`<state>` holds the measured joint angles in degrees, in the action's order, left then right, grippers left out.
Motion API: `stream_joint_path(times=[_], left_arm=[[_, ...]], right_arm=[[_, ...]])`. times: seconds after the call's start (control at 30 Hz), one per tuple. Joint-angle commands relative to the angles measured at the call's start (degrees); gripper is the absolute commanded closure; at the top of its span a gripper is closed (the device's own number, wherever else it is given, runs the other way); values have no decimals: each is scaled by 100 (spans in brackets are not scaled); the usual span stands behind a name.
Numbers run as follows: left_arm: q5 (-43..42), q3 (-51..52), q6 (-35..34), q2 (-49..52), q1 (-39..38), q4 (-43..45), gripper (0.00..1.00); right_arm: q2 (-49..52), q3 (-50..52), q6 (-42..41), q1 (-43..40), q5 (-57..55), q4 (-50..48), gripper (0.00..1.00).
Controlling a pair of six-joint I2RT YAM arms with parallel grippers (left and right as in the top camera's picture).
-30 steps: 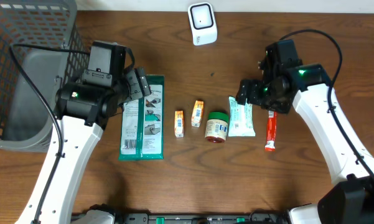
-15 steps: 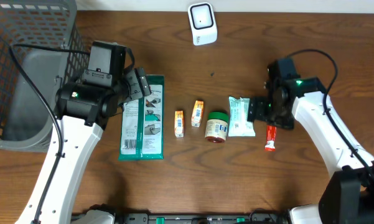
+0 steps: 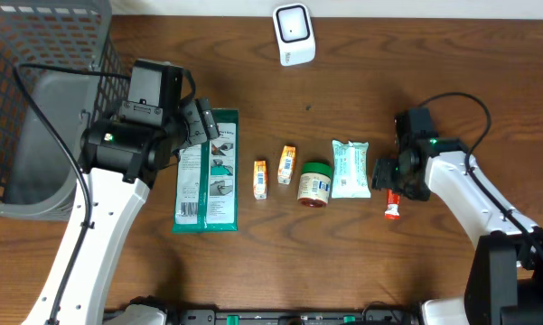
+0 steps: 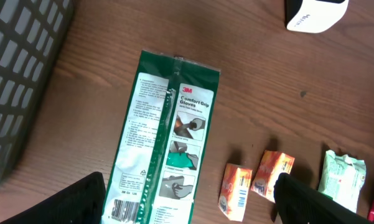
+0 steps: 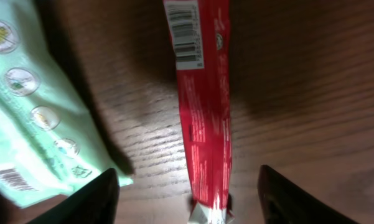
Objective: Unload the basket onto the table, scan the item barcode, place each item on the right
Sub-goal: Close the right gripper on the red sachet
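A red tube (image 3: 393, 200) lies on the wooden table at the right. In the right wrist view the red tube (image 5: 202, 106) shows its barcode (image 5: 185, 34) face up. My right gripper (image 3: 393, 176) is low over it, and in its own view the right gripper (image 5: 190, 202) straddles the tube's tail end. It is open, with a gap on each side of the tube. The white scanner (image 3: 294, 34) stands at the back middle. My left gripper (image 3: 203, 122) hangs open over a green glove package (image 3: 208, 171); the left gripper (image 4: 193, 202) holds nothing.
Left of the tube lie a pale green wipes pack (image 3: 350, 169), a green-lidded jar (image 3: 314, 183) and two small orange boxes (image 3: 260, 179) (image 3: 287, 164). A grey mesh basket (image 3: 36, 99) fills the far left. The wipes pack (image 5: 31, 112) sits close beside my right gripper's left finger.
My right arm has swung toward the table's near side and come down over the red tube, and its jaws have narrowed. The left arm has not moved.
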<state>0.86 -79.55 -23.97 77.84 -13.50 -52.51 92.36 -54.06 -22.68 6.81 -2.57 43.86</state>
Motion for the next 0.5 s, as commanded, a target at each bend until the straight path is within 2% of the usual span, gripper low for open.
stream_joint_path(times=[0.0,0.17,0.47], left_arm=[[116,-105,33,2,31,-17,13],[116,-105,33,2,31,-17,13],[116,-105,33,2,31,-17,13]], right_arm=[[-9,278,-144,-24,-210,-229,40],[-9,592,-256,-24,-369,-601,40],[-9,612,-249,-17,-186,-632,44]])
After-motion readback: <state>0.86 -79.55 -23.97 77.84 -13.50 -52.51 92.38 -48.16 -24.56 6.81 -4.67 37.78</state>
